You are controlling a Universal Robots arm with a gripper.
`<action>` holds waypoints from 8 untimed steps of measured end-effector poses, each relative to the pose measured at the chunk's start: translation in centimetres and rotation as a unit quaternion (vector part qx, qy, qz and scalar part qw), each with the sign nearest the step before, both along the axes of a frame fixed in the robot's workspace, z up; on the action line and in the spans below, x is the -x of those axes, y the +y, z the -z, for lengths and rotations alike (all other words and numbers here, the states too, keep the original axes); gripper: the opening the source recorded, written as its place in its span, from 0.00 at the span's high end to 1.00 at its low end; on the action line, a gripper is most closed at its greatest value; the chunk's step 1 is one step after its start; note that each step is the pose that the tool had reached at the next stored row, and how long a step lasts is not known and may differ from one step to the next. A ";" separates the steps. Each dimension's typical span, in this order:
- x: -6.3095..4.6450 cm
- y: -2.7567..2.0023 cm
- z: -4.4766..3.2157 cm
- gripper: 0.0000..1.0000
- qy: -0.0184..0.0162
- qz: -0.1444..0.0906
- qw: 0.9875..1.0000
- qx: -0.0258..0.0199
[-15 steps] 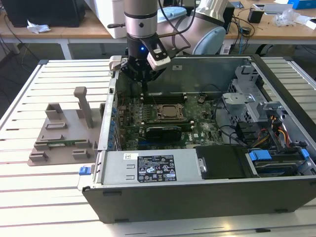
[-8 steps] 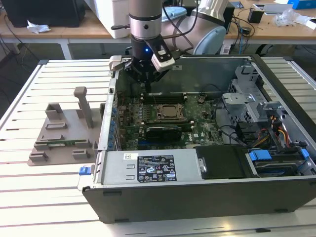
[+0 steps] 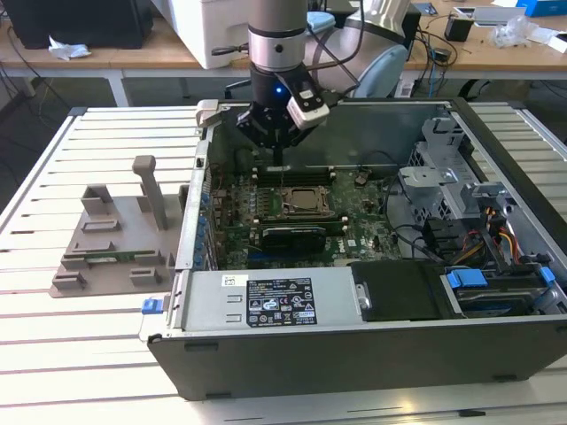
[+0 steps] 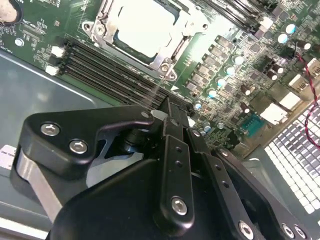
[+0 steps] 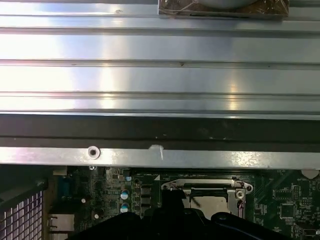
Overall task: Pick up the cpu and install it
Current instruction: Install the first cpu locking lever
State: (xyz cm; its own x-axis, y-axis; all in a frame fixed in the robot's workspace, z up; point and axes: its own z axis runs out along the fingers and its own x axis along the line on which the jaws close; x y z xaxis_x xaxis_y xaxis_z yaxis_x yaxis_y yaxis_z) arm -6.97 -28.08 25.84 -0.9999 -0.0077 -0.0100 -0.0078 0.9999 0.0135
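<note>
Sitting in socket (image 3: 306, 202), cpu (image 4: 145, 26) below gripper (image 3: 277, 158).

Exterior view: a black label (image 3: 279, 302) with white print and certification marks sits on the grey power-supply housing (image 3: 266, 301); a small white sticker (image 3: 233, 281) lies beside it. None of the print can be read.

One open computer case (image 3: 372, 345), one motherboard (image 3: 292, 221), one cpu (image 4: 142, 25), one grey fixture (image 3: 115, 239).
</note>
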 end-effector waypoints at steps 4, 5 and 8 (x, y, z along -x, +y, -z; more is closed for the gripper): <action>-0.2 0.00 1.22 0.89 0.000 0.000 1.000 0.000; -0.2 0.00 1.36 0.89 0.000 0.000 1.000 0.000; -0.2 0.00 1.55 0.89 0.000 0.000 1.000 0.000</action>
State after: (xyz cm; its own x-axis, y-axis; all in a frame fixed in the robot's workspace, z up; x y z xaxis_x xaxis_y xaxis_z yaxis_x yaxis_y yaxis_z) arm -6.75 -28.08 24.30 -0.9999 -0.0078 -0.0092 -0.0079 0.9999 0.0136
